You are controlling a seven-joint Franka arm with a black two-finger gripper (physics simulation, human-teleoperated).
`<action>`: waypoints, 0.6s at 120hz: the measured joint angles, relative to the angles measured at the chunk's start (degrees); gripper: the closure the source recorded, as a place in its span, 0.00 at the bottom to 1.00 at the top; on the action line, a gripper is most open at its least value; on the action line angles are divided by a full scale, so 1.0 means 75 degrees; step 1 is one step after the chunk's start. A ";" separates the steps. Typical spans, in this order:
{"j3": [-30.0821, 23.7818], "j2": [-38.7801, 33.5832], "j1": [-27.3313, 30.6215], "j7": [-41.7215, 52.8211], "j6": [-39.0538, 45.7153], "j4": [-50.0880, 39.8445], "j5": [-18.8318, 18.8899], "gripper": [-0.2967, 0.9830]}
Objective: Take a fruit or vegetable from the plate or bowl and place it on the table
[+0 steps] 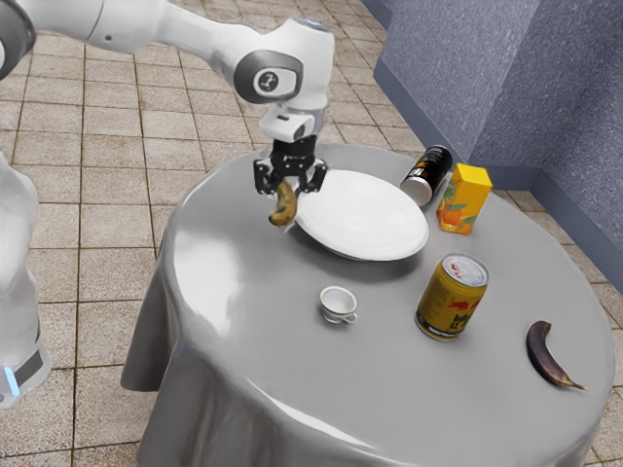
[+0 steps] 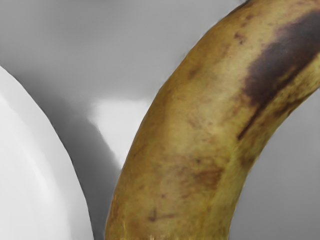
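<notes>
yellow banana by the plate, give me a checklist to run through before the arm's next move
1. Yellow banana clear of the plate: ok, the wrist view shows a gap between them.
2. Yellow banana within the table's edge: ok, it is well inside.
3. Yellow banana resting on the table: cannot tell, it may be just above it.
4. Gripper firmly holding it: cannot tell.
5. Gripper withdrawn from it: not ok, it is right at the yellow banana's upper end.
6. Cup upright: ok.
</notes>
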 joint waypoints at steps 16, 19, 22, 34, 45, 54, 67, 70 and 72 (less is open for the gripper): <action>0.0000 -0.0059 0.0002 -0.0098 0.0312 -0.0533 0.0117 0.66; 0.0000 -0.0066 0.0003 -0.0115 0.0360 -0.0594 0.0131 0.66; 0.0000 -0.0086 0.0004 -0.0132 0.0401 -0.0654 0.0144 0.66; 0.0001 -0.0230 0.0004 -0.0198 0.0524 -0.0879 0.0183 0.66; 0.0001 -0.0267 0.0004 -0.0251 0.0543 -0.0949 0.0276 0.46; 0.0001 -0.0273 0.0005 -0.0292 0.0557 -0.0963 0.0315 0.37; -0.0001 -0.0275 0.0006 -0.0343 0.0580 -0.0965 0.0342 0.29; -0.0007 -0.0275 0.0004 -0.0353 0.0583 -0.0960 0.0352 0.28; -0.0028 -0.0272 0.0004 -0.0359 0.0583 -0.0956 0.0372 0.28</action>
